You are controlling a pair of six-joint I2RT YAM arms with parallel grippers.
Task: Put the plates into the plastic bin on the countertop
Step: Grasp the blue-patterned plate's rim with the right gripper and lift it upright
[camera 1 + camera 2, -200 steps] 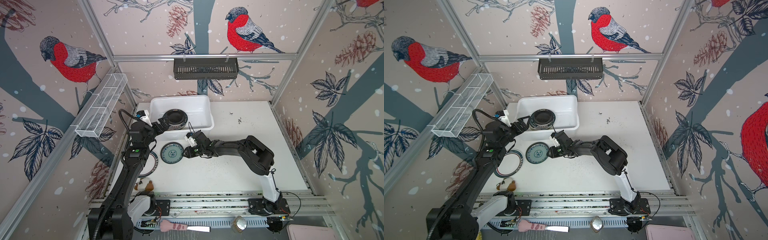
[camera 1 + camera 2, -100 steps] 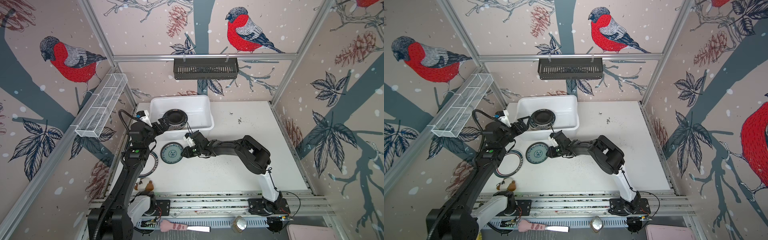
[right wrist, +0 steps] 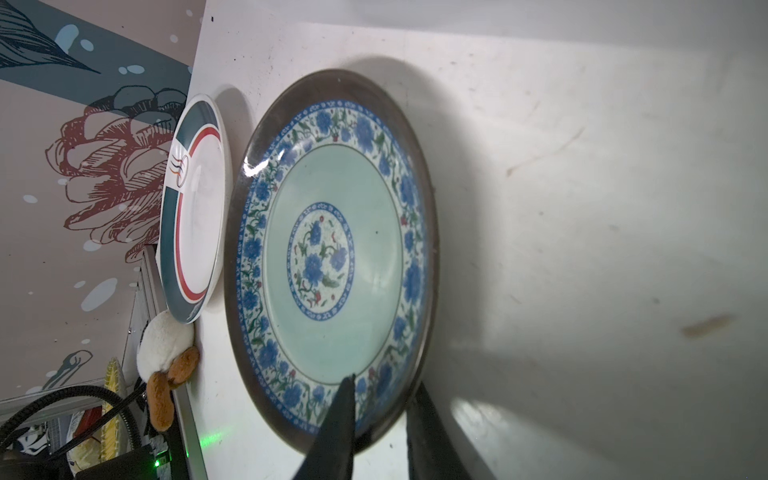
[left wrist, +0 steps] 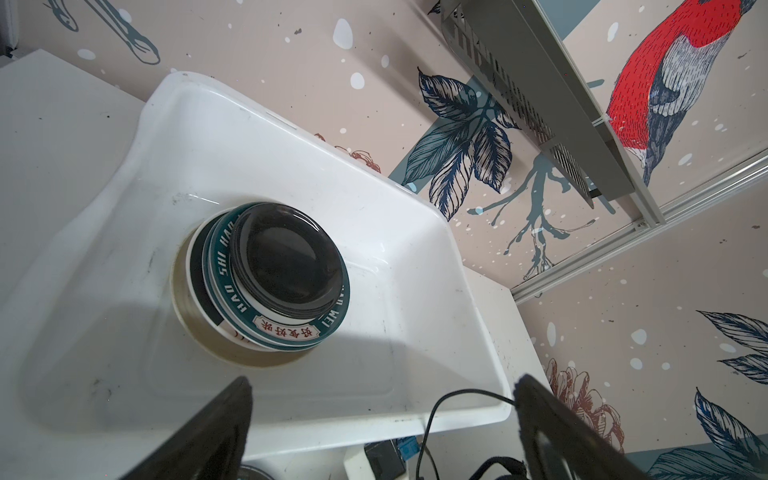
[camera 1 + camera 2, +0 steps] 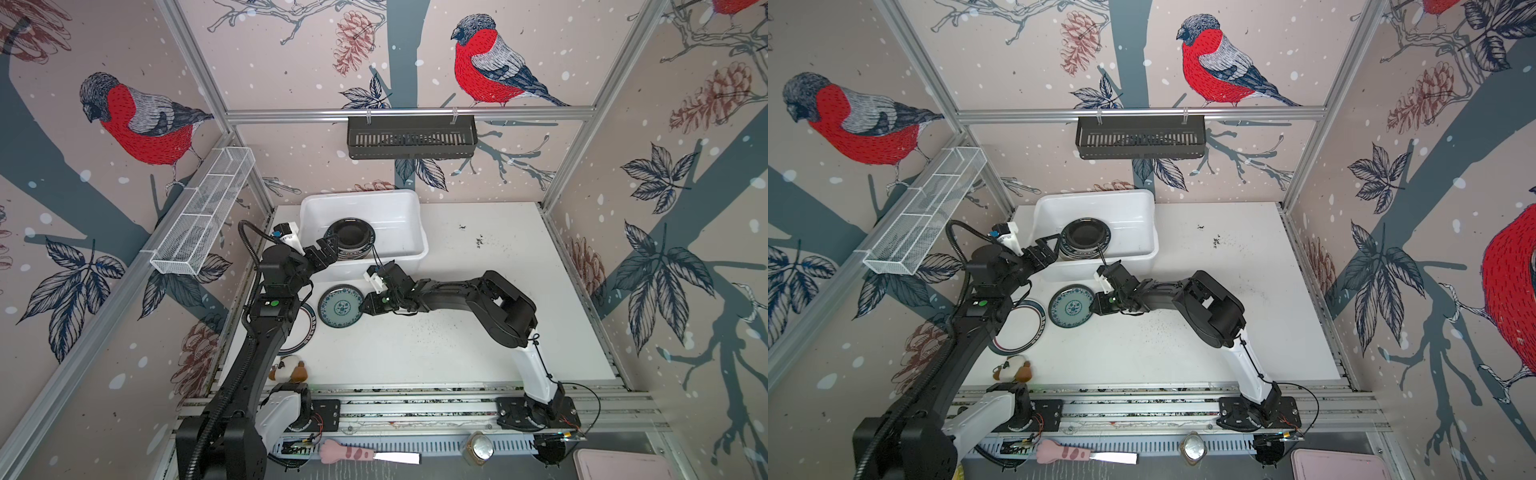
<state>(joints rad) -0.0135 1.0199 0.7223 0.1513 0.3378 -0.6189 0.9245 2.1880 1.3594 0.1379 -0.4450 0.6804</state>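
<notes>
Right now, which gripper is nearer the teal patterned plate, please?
Right. The right gripper straddles the rim of the teal patterned plate; the left gripper hovers open at the plastic bin.

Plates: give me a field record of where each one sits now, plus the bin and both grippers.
bin: plastic bin at the back left of the countertop
in bin: one stack, black plate on top, lettered-rim plate under it, more beneath
on countertop: teal plate and white plate, flat, side by side
left gripper: open, empty, by the bin's front left rim
right gripper: jaws straddle the teal plate's rim; firm grip unclear
other: plush toy near the front rail
</notes>
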